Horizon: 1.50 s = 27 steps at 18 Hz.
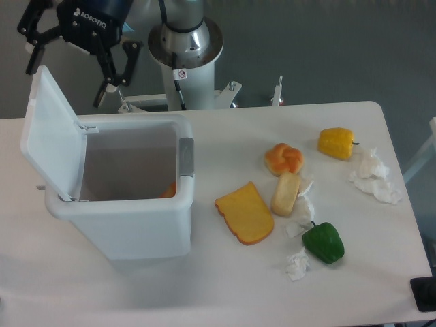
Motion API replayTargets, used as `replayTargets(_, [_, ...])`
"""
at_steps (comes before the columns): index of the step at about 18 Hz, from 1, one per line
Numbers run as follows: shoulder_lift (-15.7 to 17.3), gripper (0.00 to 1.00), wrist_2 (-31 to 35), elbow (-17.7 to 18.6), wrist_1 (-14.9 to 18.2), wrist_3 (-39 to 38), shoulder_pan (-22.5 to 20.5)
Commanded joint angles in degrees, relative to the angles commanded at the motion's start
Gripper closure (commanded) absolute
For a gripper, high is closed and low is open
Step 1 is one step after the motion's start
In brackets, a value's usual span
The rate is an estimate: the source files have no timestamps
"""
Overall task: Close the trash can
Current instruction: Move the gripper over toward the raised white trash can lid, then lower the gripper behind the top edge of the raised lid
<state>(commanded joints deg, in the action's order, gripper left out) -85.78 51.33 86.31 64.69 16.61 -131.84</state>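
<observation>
The trash can (122, 225) is a big white bin standing on the left of the table. Its lid (51, 136) stands upright on the left side, leaving the bin's mouth uncovered. A grey latch tab (186, 157) sits on the right rim. Something orange (169, 191) shows inside at the bottom. My gripper (65, 85) hangs open above and behind the lid's top edge, fingers spread wide, with nothing between them. One fingertip (100, 99) is behind the bin's back rim; the other is level with the lid's top left corner.
Right of the bin lie a yellow bread slice (245, 212), a pale roll (285, 193), an orange bun (284, 159), a yellow pepper (336, 143), a green pepper (323, 242) and crumpled tissues (373, 176). The robot's base (185, 51) stands behind the table.
</observation>
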Motion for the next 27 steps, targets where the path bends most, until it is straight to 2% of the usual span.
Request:
replayTargets(5, [-0.3, 0.00, 0.0, 0.2, -1.2, 0.5, 0.1])
replayTargets(17, [-1.6, 0.00, 0.0, 1.4, -1.1, -1.5, 2.1])
replayTargets(27, [-1.7, 0.00, 1.3, 1.5, -1.6, -0.7, 2.0])
